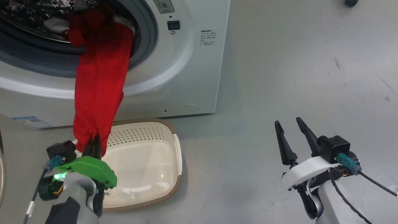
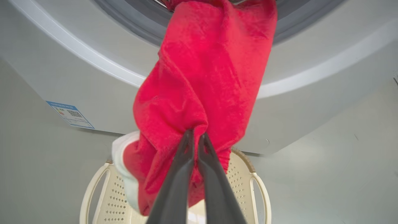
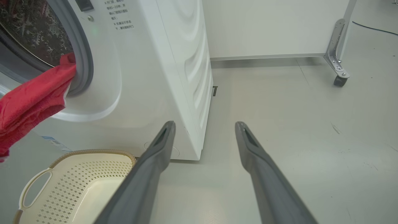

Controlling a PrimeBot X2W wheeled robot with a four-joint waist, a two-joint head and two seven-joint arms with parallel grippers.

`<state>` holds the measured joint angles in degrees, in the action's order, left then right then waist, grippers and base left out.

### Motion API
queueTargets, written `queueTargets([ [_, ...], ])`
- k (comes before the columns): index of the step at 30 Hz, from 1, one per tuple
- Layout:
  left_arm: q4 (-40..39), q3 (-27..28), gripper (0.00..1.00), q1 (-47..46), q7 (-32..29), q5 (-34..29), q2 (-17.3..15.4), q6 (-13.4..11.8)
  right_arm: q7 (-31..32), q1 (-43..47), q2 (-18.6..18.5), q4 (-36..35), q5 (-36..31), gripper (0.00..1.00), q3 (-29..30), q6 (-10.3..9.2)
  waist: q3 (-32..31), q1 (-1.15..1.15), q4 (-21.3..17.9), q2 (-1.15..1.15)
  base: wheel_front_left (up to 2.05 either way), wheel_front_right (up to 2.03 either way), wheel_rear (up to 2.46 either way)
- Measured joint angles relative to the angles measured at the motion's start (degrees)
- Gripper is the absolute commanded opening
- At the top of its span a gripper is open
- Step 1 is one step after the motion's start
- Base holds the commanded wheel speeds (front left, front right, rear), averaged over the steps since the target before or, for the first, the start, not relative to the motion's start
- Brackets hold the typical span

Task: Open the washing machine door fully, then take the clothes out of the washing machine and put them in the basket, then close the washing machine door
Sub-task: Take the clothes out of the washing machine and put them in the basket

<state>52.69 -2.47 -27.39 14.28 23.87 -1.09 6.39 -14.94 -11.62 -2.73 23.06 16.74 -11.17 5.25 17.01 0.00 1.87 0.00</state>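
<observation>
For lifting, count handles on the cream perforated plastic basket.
2: left white loop handle, right white loop handle, at opposite ends of the basket in the left wrist view.

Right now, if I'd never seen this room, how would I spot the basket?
Start at the big white washing machine. On the grey floor just in front of it, under the red clothes hanging out of its round mouth, sits the basket. It is low and cream, with little holes in its sides, a brown rim and white handles, unlike anything nearby.
</observation>
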Motion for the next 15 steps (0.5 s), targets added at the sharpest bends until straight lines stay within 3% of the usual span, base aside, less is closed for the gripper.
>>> queueTargets([
  [8,3.56,-7.55,0.00,5.90,-0.01,2.33,-0.05,0.46,0.00,0.15,-0.01,0.34,0.01,1.00,-0.10,0.18,0.18,0.00,-0.42,0.00,0.00,0.00,0.00],
  [15,3.71,-10.34,0.00,7.10,-0.02,4.61,-0.11,0.47,0.00,0.14,-0.01,0.22,-0.14,1.00,0.01,0.18,1.75,0.00,-0.47,0.00,0.00,0.00,0.00],
])
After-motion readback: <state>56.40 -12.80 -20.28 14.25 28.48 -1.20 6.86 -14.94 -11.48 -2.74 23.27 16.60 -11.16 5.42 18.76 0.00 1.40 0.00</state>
